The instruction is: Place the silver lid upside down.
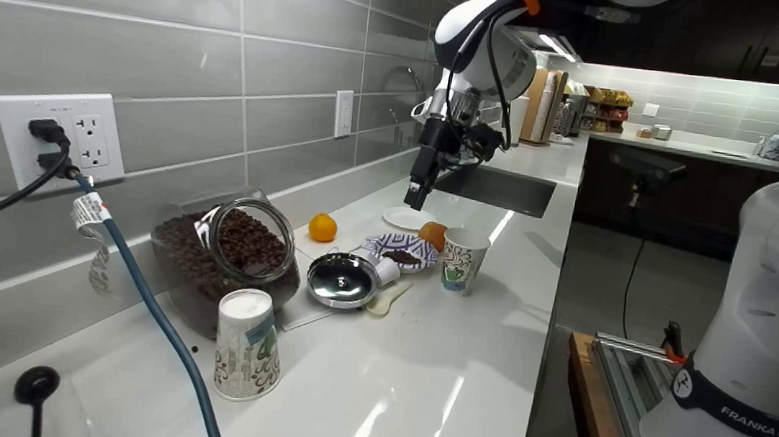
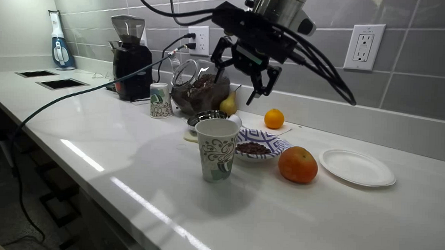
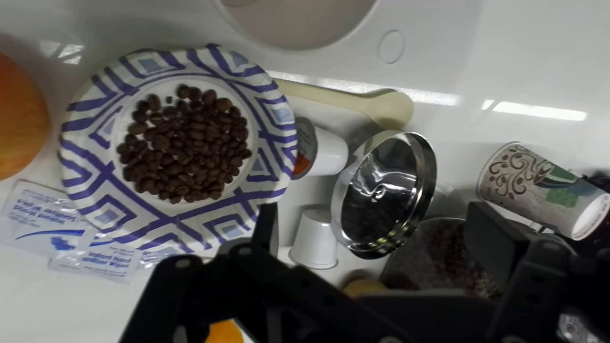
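The silver lid [image 3: 383, 195] is a round, shiny metal dish lying tilted on the counter, with its hollow, mirror-like side facing up and a small bright spot at its centre. Both exterior views show it too, between the bean jar and the patterned bowl [image 1: 401, 249]; in an exterior view a paper cup partly covers the lid [image 2: 207, 116]. My gripper [image 2: 234, 88] hangs well above the counter, its fingers spread wide and nothing between them. Seen from the wrist, the lid appears below and between the open gripper's [image 3: 374, 221] fingers, not touched.
Close to the lid are two white capsules [image 3: 314, 240], a spoon [image 3: 388, 108], the bean jar [image 1: 241, 253] and a pear [image 2: 229, 104]. An upright paper cup [image 2: 216, 151], an upturned cup [image 1: 247, 348], an orange [image 2: 274, 118], a red fruit [image 2: 297, 165] and a white plate [image 2: 357, 168] stand around.
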Robot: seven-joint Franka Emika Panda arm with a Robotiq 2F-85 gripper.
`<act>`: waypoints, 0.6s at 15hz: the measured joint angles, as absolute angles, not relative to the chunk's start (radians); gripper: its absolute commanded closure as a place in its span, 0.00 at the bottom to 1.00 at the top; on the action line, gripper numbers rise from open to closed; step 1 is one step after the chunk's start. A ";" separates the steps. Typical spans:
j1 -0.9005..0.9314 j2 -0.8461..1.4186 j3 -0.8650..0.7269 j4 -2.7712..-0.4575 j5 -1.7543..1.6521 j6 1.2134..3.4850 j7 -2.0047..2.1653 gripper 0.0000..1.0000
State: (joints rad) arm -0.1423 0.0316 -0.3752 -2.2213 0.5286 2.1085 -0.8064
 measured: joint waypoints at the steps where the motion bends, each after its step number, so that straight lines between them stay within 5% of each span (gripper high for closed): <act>1: -0.157 0.036 -0.359 -2.220 0.561 2.081 -0.819 0.00; 9: -0.259 0.173 -0.307 -2.119 0.745 1.848 -0.919 0.00</act>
State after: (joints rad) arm -0.2595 0.1729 -0.3073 -2.1191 0.7447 1.8479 -0.9186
